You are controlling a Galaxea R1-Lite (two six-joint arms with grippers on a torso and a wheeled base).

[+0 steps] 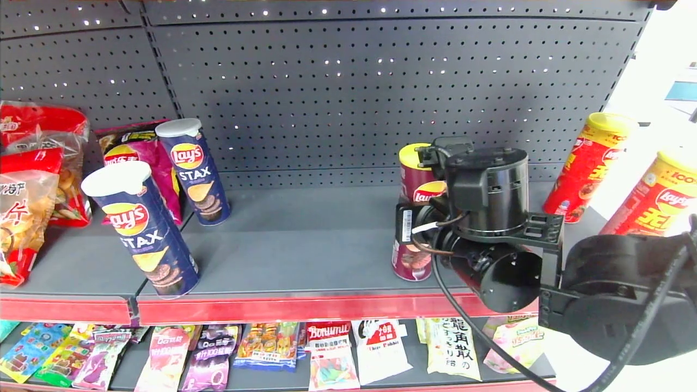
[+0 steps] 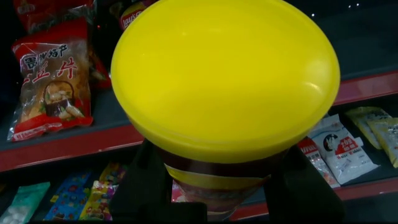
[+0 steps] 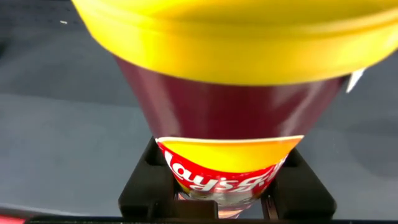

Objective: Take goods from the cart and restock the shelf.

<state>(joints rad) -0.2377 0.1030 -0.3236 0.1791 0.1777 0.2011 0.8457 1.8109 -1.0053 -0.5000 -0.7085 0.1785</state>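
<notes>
Your right gripper [image 3: 222, 190] had its fingers clamped on the maroon can [image 1: 415, 179]: yellow lid, red-and-yellow logo patch on the label. The can stood upright on the shelf [image 1: 305, 234], right of centre, near the red front lip. Your left gripper [image 2: 217, 193] was clenched on a second can [image 2: 224, 74], also yellow-lidded and held out in front of the shelving. The lid hid most of its label. Two blue cans [image 1: 142, 228] stood at left, two red cans [image 1: 585, 163] far right and snack bags [image 1: 32, 179] far left. Print on the packets [image 1: 326, 348] below was too small to trust.
</notes>
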